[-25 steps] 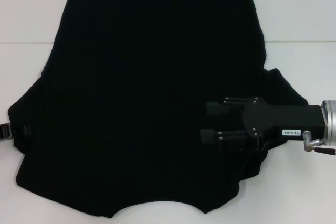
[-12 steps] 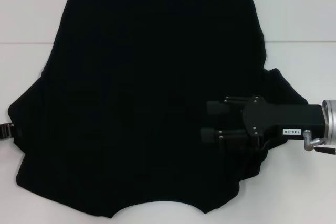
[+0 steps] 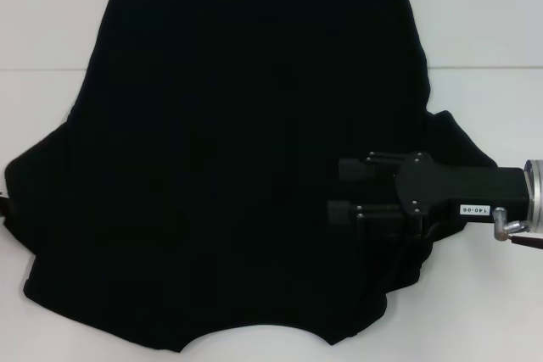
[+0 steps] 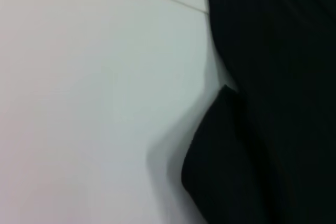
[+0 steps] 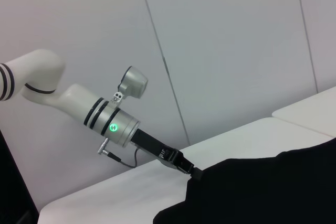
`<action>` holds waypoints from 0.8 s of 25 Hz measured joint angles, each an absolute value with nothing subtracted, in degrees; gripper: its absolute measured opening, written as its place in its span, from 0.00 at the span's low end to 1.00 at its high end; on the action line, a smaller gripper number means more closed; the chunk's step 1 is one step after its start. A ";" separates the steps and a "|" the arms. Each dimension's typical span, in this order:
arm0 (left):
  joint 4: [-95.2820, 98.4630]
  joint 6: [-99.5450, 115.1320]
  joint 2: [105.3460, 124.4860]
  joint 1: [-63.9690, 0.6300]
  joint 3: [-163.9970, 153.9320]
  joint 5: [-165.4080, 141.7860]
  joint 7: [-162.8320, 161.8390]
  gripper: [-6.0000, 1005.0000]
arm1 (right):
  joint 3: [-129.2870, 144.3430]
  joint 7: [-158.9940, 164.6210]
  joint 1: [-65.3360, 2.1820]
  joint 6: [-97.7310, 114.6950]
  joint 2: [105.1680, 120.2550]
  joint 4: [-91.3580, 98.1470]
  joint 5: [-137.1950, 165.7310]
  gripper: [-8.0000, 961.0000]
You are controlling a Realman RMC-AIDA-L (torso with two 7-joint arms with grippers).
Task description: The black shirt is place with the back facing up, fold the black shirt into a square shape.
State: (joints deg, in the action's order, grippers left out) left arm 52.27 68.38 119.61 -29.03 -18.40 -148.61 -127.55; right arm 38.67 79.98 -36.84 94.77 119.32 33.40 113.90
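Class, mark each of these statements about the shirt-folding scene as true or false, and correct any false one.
1. The black shirt lies spread on a white table. True.
2. The right gripper is over the shirt's right side, near a sleeve. True.
3. The shirt is already folded into a small square. False: it is still spread out, both sleeves showing.
4. The left gripper is above the middle of the shirt. False: it is at the shirt's left edge, by the sleeve.
5. The right gripper's fingers point toward the shirt's middle. True.
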 joint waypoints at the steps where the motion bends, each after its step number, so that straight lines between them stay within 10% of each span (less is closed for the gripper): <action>1: 52.62 68.38 119.58 -28.92 -18.08 -148.58 -127.55 0.00 | 38.61 79.98 -36.83 94.83 119.37 33.40 113.90 0.85; 20: 55.19 67.72 118.97 -28.03 -14.02 -148.29 -127.35 0.00 | 38.47 80.05 -36.83 94.93 119.53 33.31 113.24 0.85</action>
State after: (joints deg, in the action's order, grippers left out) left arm 55.19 67.72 118.97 -28.03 -14.02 -148.29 -127.35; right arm 38.47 80.05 -36.83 94.93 119.53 33.31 113.24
